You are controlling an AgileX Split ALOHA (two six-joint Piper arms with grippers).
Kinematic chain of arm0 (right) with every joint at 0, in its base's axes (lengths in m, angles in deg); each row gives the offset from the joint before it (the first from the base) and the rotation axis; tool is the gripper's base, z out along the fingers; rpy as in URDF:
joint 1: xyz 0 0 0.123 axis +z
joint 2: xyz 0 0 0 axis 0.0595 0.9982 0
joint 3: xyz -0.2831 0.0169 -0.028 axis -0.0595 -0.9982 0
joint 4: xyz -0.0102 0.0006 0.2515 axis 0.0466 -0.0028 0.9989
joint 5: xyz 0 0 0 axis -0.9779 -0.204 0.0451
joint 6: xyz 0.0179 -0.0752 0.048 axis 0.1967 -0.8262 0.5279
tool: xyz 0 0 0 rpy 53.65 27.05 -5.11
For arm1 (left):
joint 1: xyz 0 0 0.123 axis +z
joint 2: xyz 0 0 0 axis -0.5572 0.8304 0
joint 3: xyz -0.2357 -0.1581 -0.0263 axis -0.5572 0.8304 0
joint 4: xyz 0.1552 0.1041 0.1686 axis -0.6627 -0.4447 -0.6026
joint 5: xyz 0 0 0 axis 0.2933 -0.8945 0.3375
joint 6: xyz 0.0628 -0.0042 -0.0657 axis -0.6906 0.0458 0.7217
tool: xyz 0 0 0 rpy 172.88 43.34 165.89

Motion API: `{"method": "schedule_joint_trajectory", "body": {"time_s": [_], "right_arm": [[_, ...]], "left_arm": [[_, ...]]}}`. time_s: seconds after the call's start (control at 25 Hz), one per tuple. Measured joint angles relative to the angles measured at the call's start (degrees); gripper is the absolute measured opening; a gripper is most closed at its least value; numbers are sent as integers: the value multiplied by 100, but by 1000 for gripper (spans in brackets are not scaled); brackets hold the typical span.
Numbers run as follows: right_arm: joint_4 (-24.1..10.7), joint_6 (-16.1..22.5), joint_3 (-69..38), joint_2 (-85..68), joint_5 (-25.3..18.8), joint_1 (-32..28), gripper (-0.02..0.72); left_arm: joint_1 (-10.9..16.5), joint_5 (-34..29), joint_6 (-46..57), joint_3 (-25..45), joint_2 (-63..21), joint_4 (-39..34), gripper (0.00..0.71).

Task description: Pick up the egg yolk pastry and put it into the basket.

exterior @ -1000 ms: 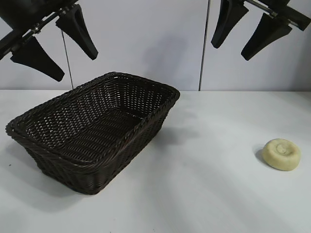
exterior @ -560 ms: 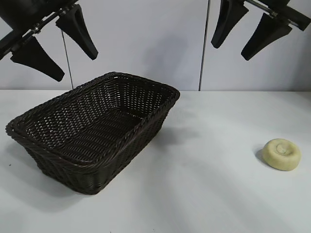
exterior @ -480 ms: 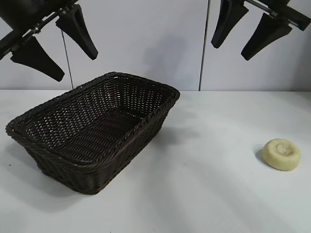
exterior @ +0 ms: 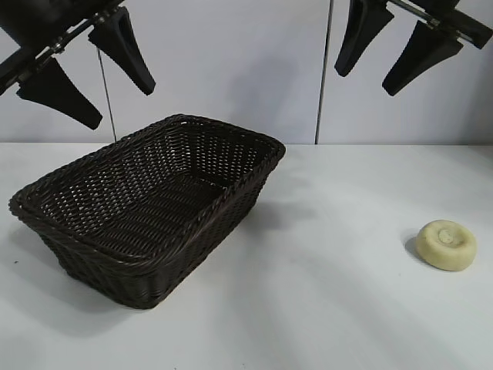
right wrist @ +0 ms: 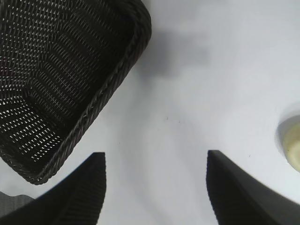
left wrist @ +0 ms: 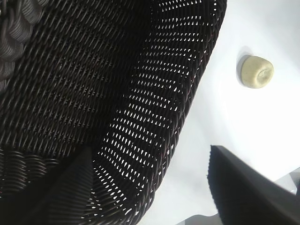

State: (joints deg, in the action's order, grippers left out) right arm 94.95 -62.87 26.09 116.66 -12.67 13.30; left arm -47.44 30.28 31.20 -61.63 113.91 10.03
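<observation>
The egg yolk pastry [exterior: 446, 244], a small pale cream-yellow puck with a dimpled top, lies on the white table at the right; it also shows in the left wrist view [left wrist: 255, 71] and at the edge of the right wrist view [right wrist: 291, 143]. The basket [exterior: 92, 231], dark brown woven wicker, stands at the left with nothing inside. My left gripper [exterior: 121, 100] hangs open high above the basket's back left. High over the table's right half, my right gripper [exterior: 367, 85] hangs open with nothing between its fingers.
White table [exterior: 323, 308] stretches bare between basket and pastry. A pale wall panel with a dark vertical seam [exterior: 326, 92] stands behind.
</observation>
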Motion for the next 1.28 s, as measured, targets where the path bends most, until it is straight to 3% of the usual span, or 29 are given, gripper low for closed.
{"method": "schedule_joint_trajectory", "body": {"time_s": [1.04, 1.28], "right_arm": [[8, 0, 0, 0, 0, 0, 454], [8, 0, 0, 0, 0, 0, 454]], "left_arm": [[0, 71, 5, 0, 0, -5, 507], [0, -129, 832, 0, 0, -5, 507]]}}
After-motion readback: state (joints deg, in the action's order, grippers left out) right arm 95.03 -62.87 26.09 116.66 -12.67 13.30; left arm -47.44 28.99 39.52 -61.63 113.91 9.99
